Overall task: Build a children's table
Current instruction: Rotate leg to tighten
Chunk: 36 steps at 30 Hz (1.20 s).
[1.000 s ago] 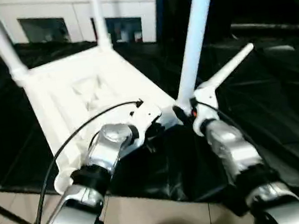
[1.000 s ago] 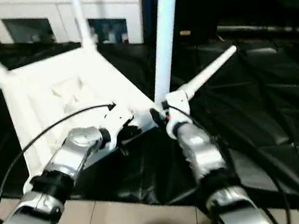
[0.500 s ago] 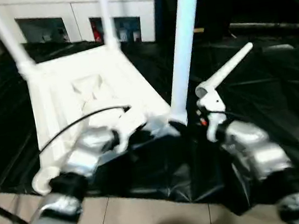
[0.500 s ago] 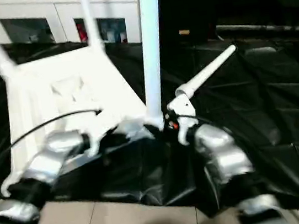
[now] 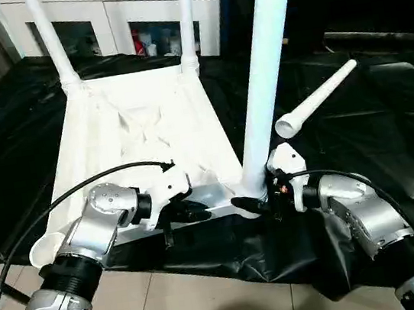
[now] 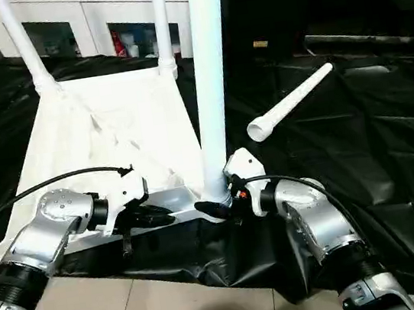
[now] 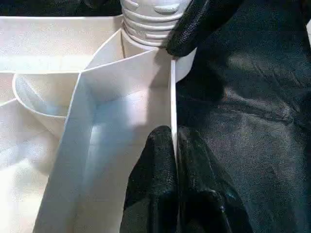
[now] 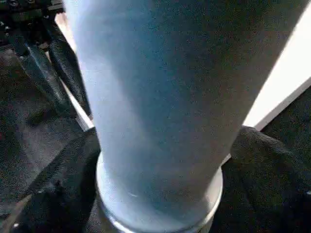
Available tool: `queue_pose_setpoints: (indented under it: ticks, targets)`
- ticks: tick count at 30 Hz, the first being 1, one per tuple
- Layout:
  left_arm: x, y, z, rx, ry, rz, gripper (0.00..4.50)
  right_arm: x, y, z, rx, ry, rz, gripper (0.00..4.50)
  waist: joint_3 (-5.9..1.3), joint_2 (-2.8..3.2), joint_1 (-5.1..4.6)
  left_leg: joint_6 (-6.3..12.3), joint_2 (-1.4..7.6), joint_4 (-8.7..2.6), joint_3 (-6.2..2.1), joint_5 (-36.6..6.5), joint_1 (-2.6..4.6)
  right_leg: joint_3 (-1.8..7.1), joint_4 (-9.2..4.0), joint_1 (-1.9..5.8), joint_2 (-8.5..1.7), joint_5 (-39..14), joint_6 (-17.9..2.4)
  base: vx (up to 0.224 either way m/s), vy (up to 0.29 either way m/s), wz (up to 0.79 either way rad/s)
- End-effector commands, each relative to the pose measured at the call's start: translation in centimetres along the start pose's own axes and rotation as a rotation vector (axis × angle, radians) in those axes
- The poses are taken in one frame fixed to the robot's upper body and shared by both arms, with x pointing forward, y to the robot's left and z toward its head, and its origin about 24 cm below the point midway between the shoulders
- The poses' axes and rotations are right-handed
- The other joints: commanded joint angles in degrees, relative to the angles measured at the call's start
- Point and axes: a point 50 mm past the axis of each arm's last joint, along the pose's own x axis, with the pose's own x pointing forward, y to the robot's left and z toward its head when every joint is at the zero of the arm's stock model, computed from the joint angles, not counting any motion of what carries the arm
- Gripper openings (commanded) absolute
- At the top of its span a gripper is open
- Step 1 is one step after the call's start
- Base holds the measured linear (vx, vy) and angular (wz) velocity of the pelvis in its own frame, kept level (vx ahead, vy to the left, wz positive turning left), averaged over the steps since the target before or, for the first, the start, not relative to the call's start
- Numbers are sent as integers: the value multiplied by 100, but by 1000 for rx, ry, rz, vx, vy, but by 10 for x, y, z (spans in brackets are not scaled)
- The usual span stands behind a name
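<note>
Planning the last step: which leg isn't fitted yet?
The leg lying loose on the black sheet, right of the top. The other three stand upright in corner sockets.

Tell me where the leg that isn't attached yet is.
In the left eye view the loose leg lies on the black sheet, right of the upturned table top, beyond the right gripper.
</note>
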Motion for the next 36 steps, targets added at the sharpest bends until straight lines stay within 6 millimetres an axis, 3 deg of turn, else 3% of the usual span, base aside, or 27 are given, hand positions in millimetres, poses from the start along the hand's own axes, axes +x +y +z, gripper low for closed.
queue_pose_setpoints:
  ticks: [1,5,10,11,16,17,18,20,21,24,26,30,32,36]
  targets:
    - [2,-1,18,45,-92,-23,0,0,-1,4,-10,-5,10,382,-369,-16,-11,342,160,-402,-16,-687,-56,394,-463,355,-443,-1734,-771,0,0,0]
    - [2,-1,17,42,-89,-19,0,0,-1,4,-8,-8,9,352,-376,-13,-17,361,163,-398,-14,-610,-61,398,-434,358,-435,-1498,-855,0,0,0]
    - [2,-1,16,31,-95,-9,0,0,0,2,10,-13,0,323,-368,-8,-25,341,160,-402,-14,-693,-57,394,-455,358,-440,-1639,-831,0,0,0]
    - [3,-1,16,26,-99,-1,0,0,0,1,19,-16,-10,299,-370,-11,-24,338,157,-400,-13,-695,-55,395,-458,359,-440,-1653,-824,0,0,0]
    - [14,11,17,-26,-104,139,0,8,-9,-11,137,-26,-221,277,-357,-23,-35,253,135,-405,-13,-736,-51,385,-501,347,-443,-1970,-712,0,0,0]
    - [15,11,17,-28,-104,144,0,8,-9,-11,141,-27,-230,277,-365,-34,-36,241,137,-403,-16,-723,-52,383,-498,355,-443,-1996,-684,0,0,0]
    - [24,19,19,-59,-89,229,0,16,-13,-16,213,-36,-365,277,-363,-29,-37,233,126,-403,-11,-695,-50,386,-511,340,-440,-2049,-639,0,0,0]
    - [34,26,21,-102,-64,324,0,26,-13,-19,277,-36,-478,276,-365,-28,-41,199,121,-402,-12,-692,-41,385,-516,335,-444,-2107,-614,0,0,0]
    - [38,29,23,-118,-55,357,0,30,-13,-20,298,-26,-522,276,-369,-14,-44,130,122,-401,-11,-719,-10,379,-542,313,-447,-2226,-604,0,0,0]
    - [52,32,29,-129,-42,418,0,43,-14,-21,345,7,-655,276,-390,32,-46,126,118,-399,-16,-643,-38,386,-514,332,-437,-1929,-624,0,0,0]
    - [57,29,31,-103,-30,401,0,52,-11,-16,341,-4,-638,276,-396,13,-46,142,114,-400,-20,-609,-46,382,-491,344,-433,-1777,-649,0,0,0]
    - [64,25,34,-73,-26,368,0,64,-5,-7,323,-26,-597,276,-392,44,-52,239,124,-401,-12,-685,-53,386,-477,353,-438,-1567,-761,0,0,0]
    - [61,27,34,-61,-28,370,0,67,-6,0,317,-72,-572,331,-384,38,-55,243,121,-403,-7,-766,-45,385,-494,343,-440,-1676,-750,0,0,0]
    - [48,29,29,-35,-36,365,0,60,-11,8,289,-139,-530,366,-380,7,-62,295,125,-415,-23,-838,-60,375,-519,354,-453,-2002,-620,0,0,0]
